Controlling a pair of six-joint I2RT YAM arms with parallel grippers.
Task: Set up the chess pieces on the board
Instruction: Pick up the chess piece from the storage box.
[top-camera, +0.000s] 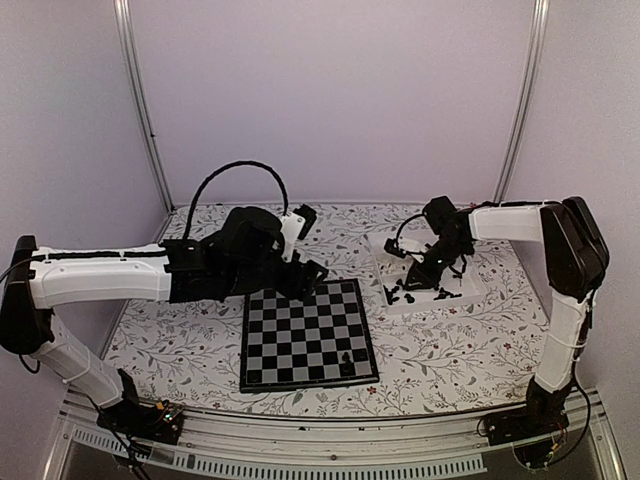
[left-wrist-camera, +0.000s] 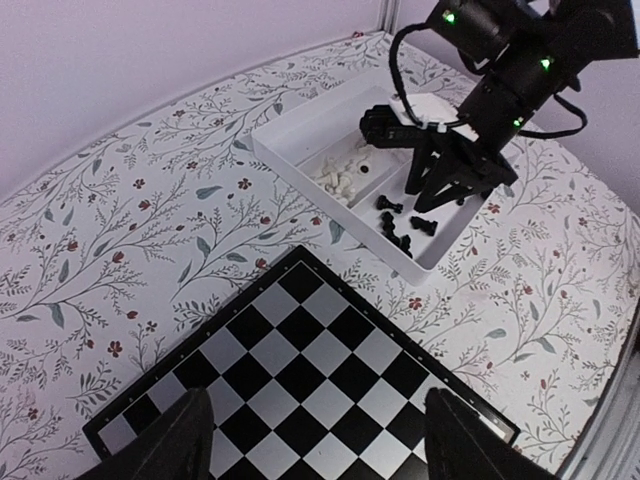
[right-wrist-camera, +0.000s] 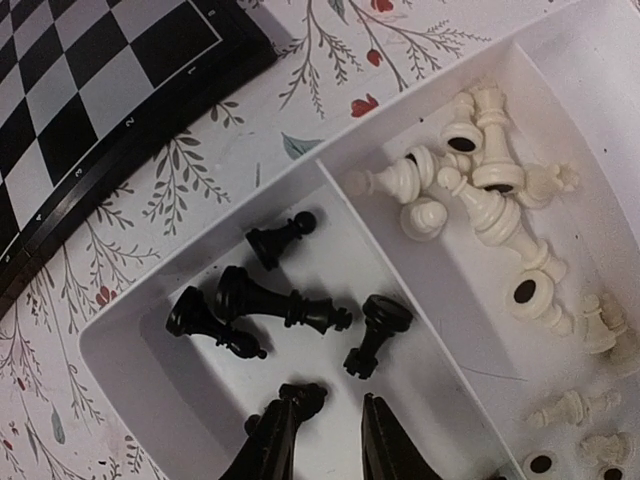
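The board (top-camera: 308, 335) lies flat at the table's middle, with two black chess pieces (top-camera: 346, 360) standing near its front right corner. My left gripper (left-wrist-camera: 325, 440) hovers over the board's (left-wrist-camera: 300, 370) far part, open, with nothing between its fingers (left-wrist-camera: 190, 440). My right gripper (right-wrist-camera: 335, 420) is down inside the white tray (right-wrist-camera: 120, 345), jaws a narrow gap apart with only bare tray floor between them. A black piece (right-wrist-camera: 312, 393) lies against the tip of its left finger. Several black pieces lie just ahead, among them a rook (right-wrist-camera: 375, 335) and a pawn (right-wrist-camera: 280, 238).
The tray (top-camera: 478, 285) sits right of the board, split by a divider. Several white pieces (right-wrist-camera: 480, 190) lie heaped in its other compartment. A floral cloth (top-camera: 200, 330) covers the table. Walls and metal posts close in the back and sides.
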